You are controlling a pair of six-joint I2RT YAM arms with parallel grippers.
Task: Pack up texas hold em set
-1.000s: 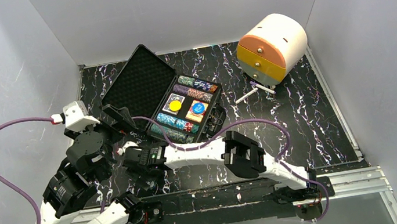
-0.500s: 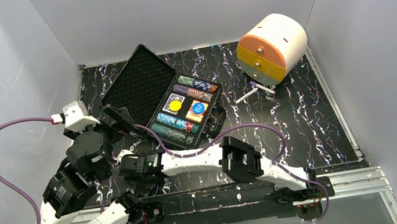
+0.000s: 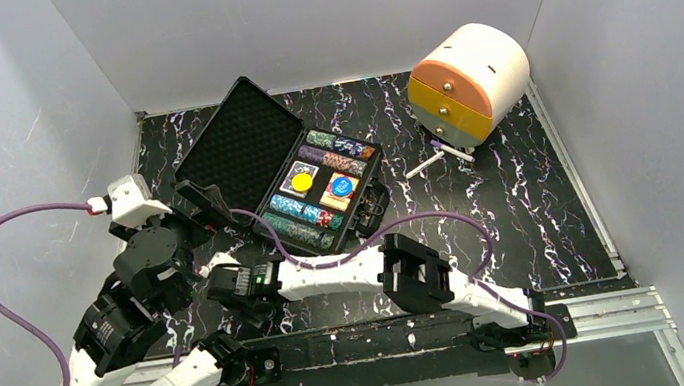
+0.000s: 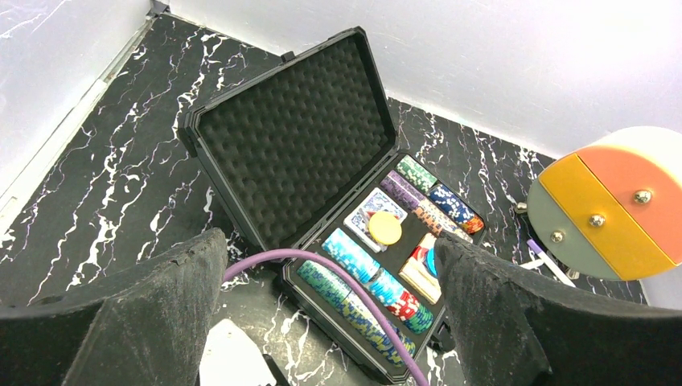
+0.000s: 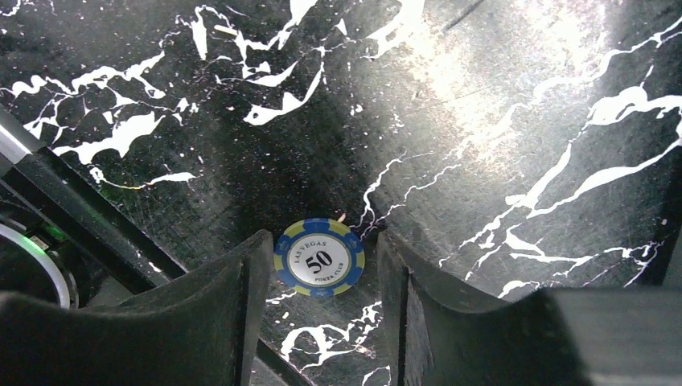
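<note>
Down at the near left of the black, white-veined marble bench (image 5: 499, 121), just in front of the arm bases, a single blue-and-yellow round poker chip marked 50 (image 5: 319, 259) lies flat. The right hand (image 5: 322, 241) is over it, fingers apart and straddling it. One black finger (image 5: 233, 305) stands close beside each edge, and a sliver of bench shows on the right side, so nothing is gripped yet.

The chip looks thin, rigid and light, probably slick on this glossy surface. The only real hold is across its rim, with the fingertips pressed right down to the bench. A pinch set too high would likely ride over it or flick it onto its edge.

The left hand (image 4: 330, 241) hangs wide open and empty, facing the open black foam-lined carry case (image 4: 289, 137). Rows of coloured chips (image 4: 362, 281) are already seated in its tray, well apart from the loose chip.
</note>
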